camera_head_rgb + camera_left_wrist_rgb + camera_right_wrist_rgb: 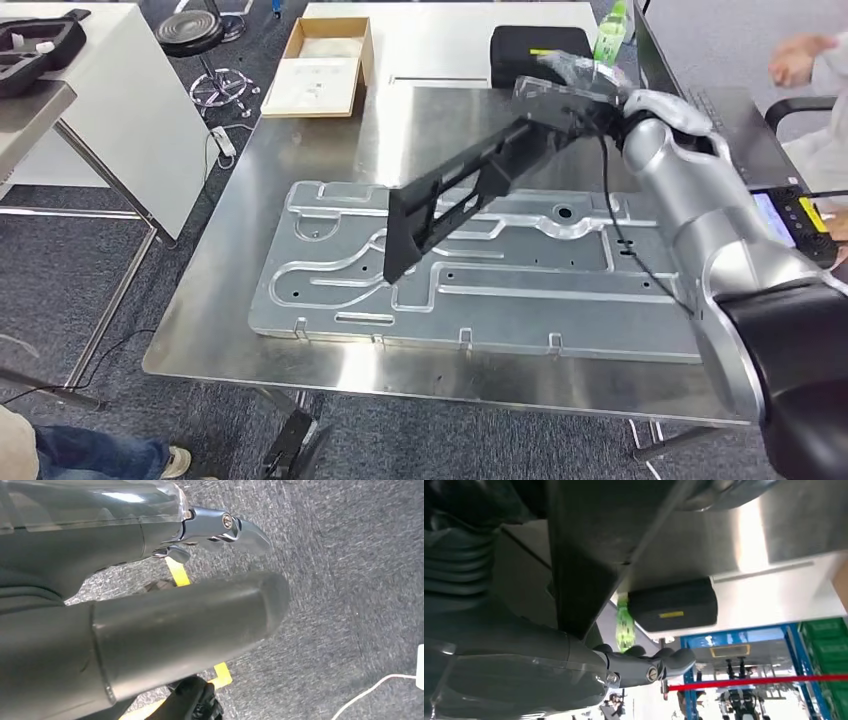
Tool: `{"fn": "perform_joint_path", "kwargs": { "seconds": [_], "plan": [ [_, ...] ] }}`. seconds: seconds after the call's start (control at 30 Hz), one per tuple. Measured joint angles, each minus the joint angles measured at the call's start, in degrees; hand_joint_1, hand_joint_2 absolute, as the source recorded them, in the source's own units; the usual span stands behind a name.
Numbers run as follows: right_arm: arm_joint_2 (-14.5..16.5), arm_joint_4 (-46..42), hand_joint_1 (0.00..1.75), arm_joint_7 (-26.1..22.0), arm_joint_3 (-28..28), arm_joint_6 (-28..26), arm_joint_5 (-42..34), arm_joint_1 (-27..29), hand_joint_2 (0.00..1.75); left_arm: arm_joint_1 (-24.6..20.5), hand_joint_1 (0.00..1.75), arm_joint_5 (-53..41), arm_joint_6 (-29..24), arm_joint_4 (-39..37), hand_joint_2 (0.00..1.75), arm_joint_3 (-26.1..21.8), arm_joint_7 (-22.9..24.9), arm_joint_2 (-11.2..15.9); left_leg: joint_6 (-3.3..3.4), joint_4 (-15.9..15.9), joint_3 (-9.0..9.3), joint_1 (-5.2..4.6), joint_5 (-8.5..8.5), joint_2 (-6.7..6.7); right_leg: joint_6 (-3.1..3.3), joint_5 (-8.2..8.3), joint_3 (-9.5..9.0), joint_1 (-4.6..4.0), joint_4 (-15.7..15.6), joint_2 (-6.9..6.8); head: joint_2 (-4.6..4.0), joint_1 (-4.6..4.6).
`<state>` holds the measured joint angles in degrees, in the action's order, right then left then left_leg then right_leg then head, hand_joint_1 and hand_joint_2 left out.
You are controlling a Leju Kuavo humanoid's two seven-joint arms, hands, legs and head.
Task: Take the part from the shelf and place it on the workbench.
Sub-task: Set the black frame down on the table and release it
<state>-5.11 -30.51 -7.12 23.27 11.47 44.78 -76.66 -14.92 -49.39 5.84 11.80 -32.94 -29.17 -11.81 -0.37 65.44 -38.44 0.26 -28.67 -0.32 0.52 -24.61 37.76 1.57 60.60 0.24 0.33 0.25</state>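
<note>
The part is a long black bracket (470, 190) with cut-outs, and my right hand (590, 95) grips its far end. It slants down to the left over the workbench (240, 330), its lower end just above or touching the large grey metal plate (480, 290) that lies there; which, I cannot tell. In the right wrist view the black bracket (594, 540) runs close past the thumb and fingers (649, 667). My left hand (150, 635) hangs over grey carpet with its fingers extended and holds nothing.
A black case (540, 55) and a green bottle (612, 35) stand behind the bench. An open cardboard box (320, 65) sits at the back left. A person's hand (800, 55) and a screened controller (795, 225) are at the right. A white table (100, 100) stands left.
</note>
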Motion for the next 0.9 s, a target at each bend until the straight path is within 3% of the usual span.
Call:
{"fn": "perform_joint_path", "kwargs": {
  "seconds": [0.07,0.1,0.13,0.17,0.23,0.3,0.4,0.47,0.57,0.6,0.63,0.67,0.73,0.77,0.8,0.9],
  "plan": [
    [0.5,1.3,0.00,0.7,0.2,0.9,-0.3,-2.4,0.00,0.1,0.00,0.1,0.1,0.0,0.00,0.0,-0.1,0.0,-0.36,7.6,-3.46,0.16,-3.32,0.03,0.25,-0.05,-0.03,-0.16,0.0,0.00,0.00,0.01],
    [0.7,1.8,0.00,1.0,0.3,0.9,-0.3,-3.2,0.00,0.1,0.00,0.2,0.1,0.0,0.00,0.0,-0.1,0.0,-0.36,10.1,-4.66,0.19,-3.85,0.02,0.31,-0.10,-0.09,-0.28,0.0,0.00,0.00,0.01],
    [0.8,2.2,0.00,1.2,0.5,0.9,-0.4,-3.8,0.00,0.2,0.00,0.3,0.1,0.0,0.00,0.0,-0.1,0.0,-0.22,10.1,-4.81,0.20,-3.14,0.02,0.36,-0.14,-0.19,-0.41,0.0,0.00,0.00,0.01],
    [1.0,2.6,0.00,1.4,0.6,0.8,-0.4,-4.3,0.00,0.3,0.00,0.4,0.2,0.0,0.00,0.0,-0.1,0.0,0.05,7.9,-3.84,0.17,-1.41,0.02,0.40,-0.20,-0.33,-0.54,0.0,0.00,0.00,0.01],
    [1.2,3.2,0.00,1.5,0.8,0.8,-0.4,-5.1,0.00,0.4,0.00,0.5,0.2,0.0,0.00,0.0,-0.2,0.1,0.91,-0.1,-0.08,-0.05,2.59,0.00,0.37,-0.32,-0.64,-0.77,-0.1,0.01,0.00,0.02],
    [1.4,3.8,0.00,1.6,0.9,0.7,-0.5,-5.9,0.00,0.4,0.00,0.7,0.2,0.0,0.00,0.0,-0.2,0.2,1.64,-5.3,2.42,-0.45,4.15,-0.01,0.02,-0.25,-0.73,-0.84,-0.3,0.01,0.00,0.03],
    [1.5,4.7,0.00,1.7,0.9,1.0,-0.6,-6.2,0.00,0.5,0.00,0.8,0.3,0.0,0.00,0.0,-0.3,0.3,2.15,-6.9,3.09,-0.50,4.42,0.06,-0.88,0.02,-0.86,-0.75,-0.8,-0.06,0.00,0.02],
    [1.5,5.3,0.00,1.8,1.0,3.1,-1.1,-6.8,0.00,0.5,0.00,0.9,0.3,0.0,0.00,0.0,-0.4,0.3,2.66,-8.3,3.75,-0.15,5.11,0.22,-1.27,-1.43,-0.15,-0.89,1.0,-0.10,0.00,0.03],
    [1.7,6.7,0.00,2.0,1.3,7.9,-2.0,-7.8,0.00,0.5,0.00,1.0,0.5,0.0,0.00,0.0,-0.5,0.3,3.07,-8.9,4.03,-0.08,5.48,0.33,-1.69,-6.29,4.27,-0.82,10.6,-0.06,0.00,0.05],
    [1.8,7.2,0.00,2.1,1.4,9.8,-2.5,-7.9,0.00,0.5,0.00,1.0,0.5,0.0,0.00,0.0,-0.6,0.3,3.08,-8.8,4.02,-0.07,5.44,0.31,-1.85,-7.03,5.52,-0.71,13.3,-0.08,0.00,0.05],
    [1.8,7.8,0.00,2.4,1.5,12.3,-3.1,-8.1,0.00,0.6,0.00,1.1,0.6,0.0,0.00,0.0,-0.6,0.3,3.06,-8.7,4.01,-0.04,5.37,0.24,-2.00,-6.70,5.97,-0.56,14.1,-0.11,0.00,0.05],
    [1.8,8.4,0.00,2.8,1.6,15.4,-3.7,-8.5,0.00,0.7,0.00,1.2,0.7,0.0,0.00,0.0,-0.7,0.3,2.95,-8.4,4.01,0.00,5.25,0.16,-2.11,-5.34,5.36,-0.40,12.7,-0.15,0.00,0.05],
    [2.0,9.6,0.00,3.7,1.8,20.9,-4.5,-9.6,0.00,0.9,0.00,1.3,0.8,0.0,0.00,0.0,-0.9,0.3,2.47,-7.7,3.86,0.03,4.71,0.00,-2.30,-1.61,1.90,-0.12,5.7,-0.26,0.00,0.06],
    [2.2,10.0,0.00,4.1,1.9,22.5,-4.8,-10.1,0.00,0.9,0.00,1.4,0.9,0.0,0.00,0.0,-1.0,0.3,2.16,-7.1,3.63,-0.05,4.39,-0.05,-2.21,-0.53,0.38,-0.14,2.5,-0.27,0.00,0.04],
    [2.3,10.4,0.00,4.4,1.9,23.3,-5.0,-10.6,0.00,0.9,0.00,1.4,0.9,0.0,0.00,0.0,-1.1,0.4,1.87,-6.6,3.39,-0.14,4.14,-0.07,-2.03,-0.11,-0.52,-0.20,0.6,-0.25,0.00,0.03],
    [2.6,11.3,0.00,5.4,2.0,23.5,-5.4,-11.1,0.00,1.0,0.00,1.7,0.9,0.0,0.00,0.0,-1.2,0.4,1.14,-6.3,3.02,-0.18,3.88,-0.06,-0.96,-0.23,-0.69,-0.44,-0.2,-0.12,0.00,0.02]
  ]
}}
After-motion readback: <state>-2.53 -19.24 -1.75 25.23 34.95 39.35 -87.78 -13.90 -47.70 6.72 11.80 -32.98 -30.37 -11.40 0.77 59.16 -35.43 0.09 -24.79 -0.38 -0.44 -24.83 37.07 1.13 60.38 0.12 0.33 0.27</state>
